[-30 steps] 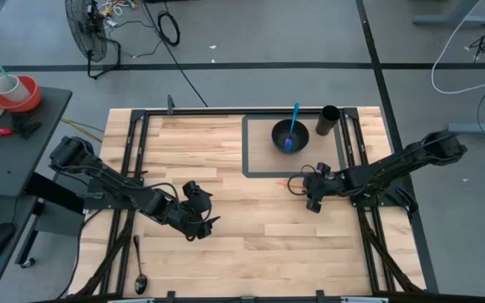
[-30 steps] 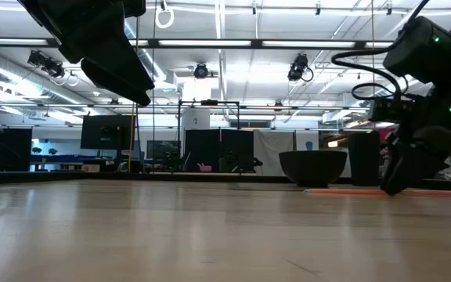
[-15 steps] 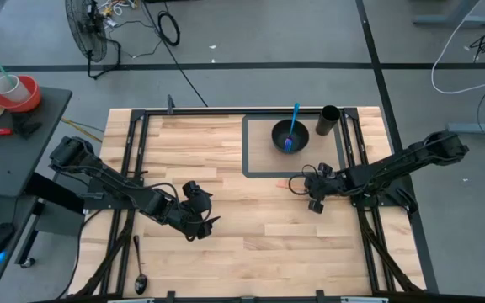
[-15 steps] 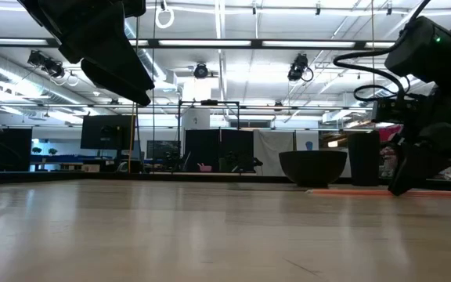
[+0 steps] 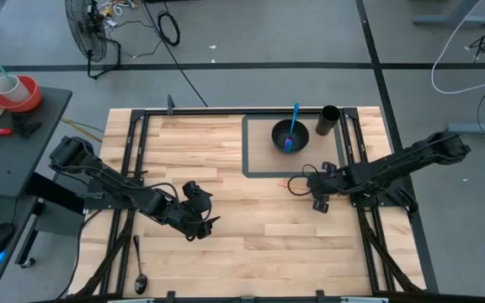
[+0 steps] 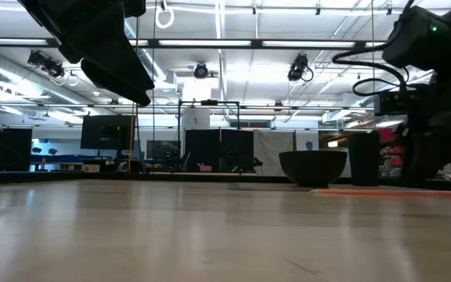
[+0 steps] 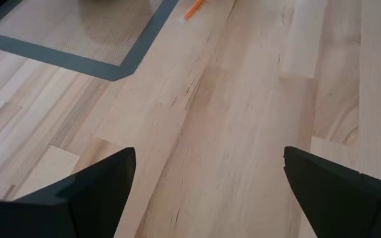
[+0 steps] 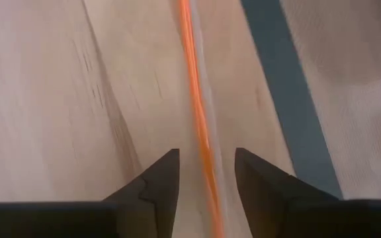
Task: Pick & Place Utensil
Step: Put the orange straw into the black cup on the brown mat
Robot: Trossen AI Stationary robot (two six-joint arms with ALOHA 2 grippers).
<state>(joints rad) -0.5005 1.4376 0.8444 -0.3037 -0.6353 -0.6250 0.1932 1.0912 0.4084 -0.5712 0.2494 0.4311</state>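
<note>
A thin orange utensil [image 8: 197,125] lies flat on the wooden table next to the mat's dark border [image 8: 283,92]; its tip also shows in the left wrist view [image 7: 194,8]. My right gripper [image 8: 207,172] is low over it and open, with one finger on each side of the handle and a gap on both sides. In the high view the right gripper [image 5: 317,199] sits just off the mat's near right corner. My left gripper [image 5: 199,222] hovers open over bare wood at the table's left middle [image 7: 207,192]. A black bowl [image 5: 290,135] on the mat holds a blue utensil [image 5: 293,124].
A black cup [image 5: 328,120] stands on the mat's far right corner, next to the bowl. A dark spoon [image 5: 139,265] lies on the table by the near left edge, beside the frame rail. Bare wood stretches between the two arms.
My right gripper has drifted a little toward the table's right edge, staying low over the orange utensil. The left arm has kept still.
</note>
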